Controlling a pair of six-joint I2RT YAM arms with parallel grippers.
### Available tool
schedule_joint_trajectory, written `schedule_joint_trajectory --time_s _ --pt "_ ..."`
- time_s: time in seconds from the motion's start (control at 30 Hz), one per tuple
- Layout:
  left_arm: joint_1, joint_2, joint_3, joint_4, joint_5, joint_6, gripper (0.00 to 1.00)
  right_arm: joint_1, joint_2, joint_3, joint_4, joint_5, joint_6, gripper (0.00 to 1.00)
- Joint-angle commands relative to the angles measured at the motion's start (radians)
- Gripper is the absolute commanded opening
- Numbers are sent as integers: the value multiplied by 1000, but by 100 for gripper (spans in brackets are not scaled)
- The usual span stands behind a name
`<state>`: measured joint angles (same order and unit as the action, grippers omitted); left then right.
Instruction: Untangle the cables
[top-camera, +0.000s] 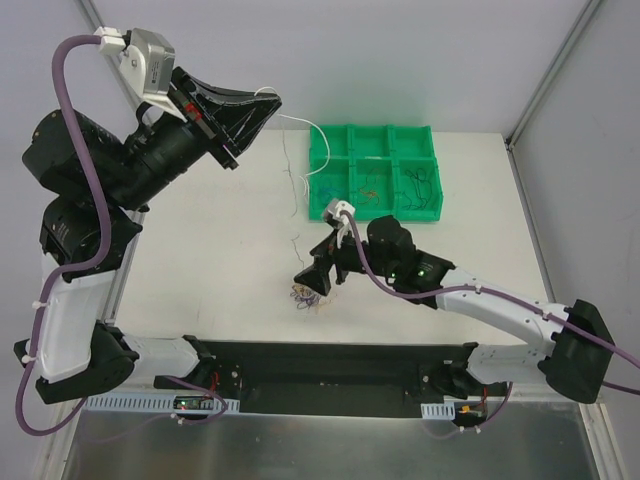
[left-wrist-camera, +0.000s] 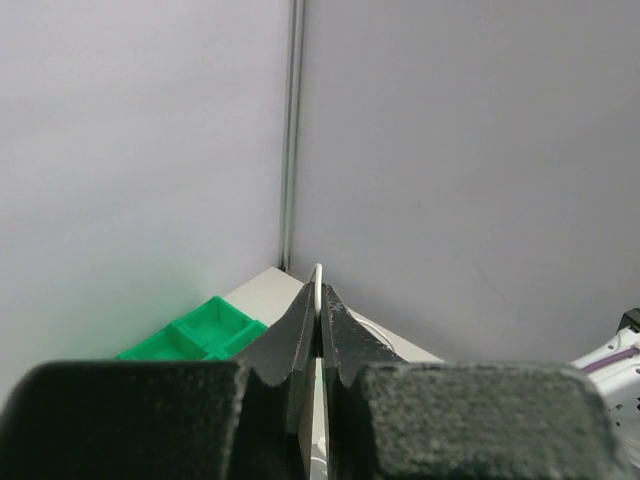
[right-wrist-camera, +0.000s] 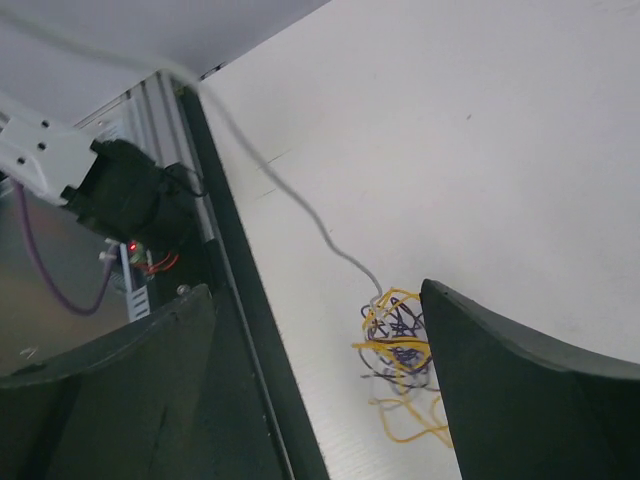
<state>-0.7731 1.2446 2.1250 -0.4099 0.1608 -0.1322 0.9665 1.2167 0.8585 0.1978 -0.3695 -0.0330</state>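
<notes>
Knot of cables lay on the bench, well below the right claw, at its 7 o'clock in the top view. In the right wrist view the fingers stood apart with the knot between them, closer to the 3 o'clock one. Right arm was by far the nearer.

Left claw was raised toward 11 o'clock, well apart from the knot, and pressed together on a white strand. The strand's long axis ran from the knot toward 12 o'clock, past the green tray, then off to the left claw.

Judgement: the next pull turns on that line, with the right claw pinning the knot.

Could not tell whether the right fingers touched the knot. Strand's middle stretch was faint, and the crossings inside the knot were unresolved.
</notes>
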Motion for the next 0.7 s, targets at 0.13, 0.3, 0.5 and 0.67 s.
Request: schedule_joint_trajectory --time_s 0.13,0.3,0.5,0.67 --pt "-5 29 58 20 -24 40 0 23 163 224 65 486 -10 89" --pt "-5 44 95 22 -55 65 0 17 387 293 173 529 74 63" --pt "-5 43 231 22 -110 123 0 -57 615 275 265 535 159 34" --pt "-5 -11 257 59 -196 216 0 -109 629 168 310 518 180 26"
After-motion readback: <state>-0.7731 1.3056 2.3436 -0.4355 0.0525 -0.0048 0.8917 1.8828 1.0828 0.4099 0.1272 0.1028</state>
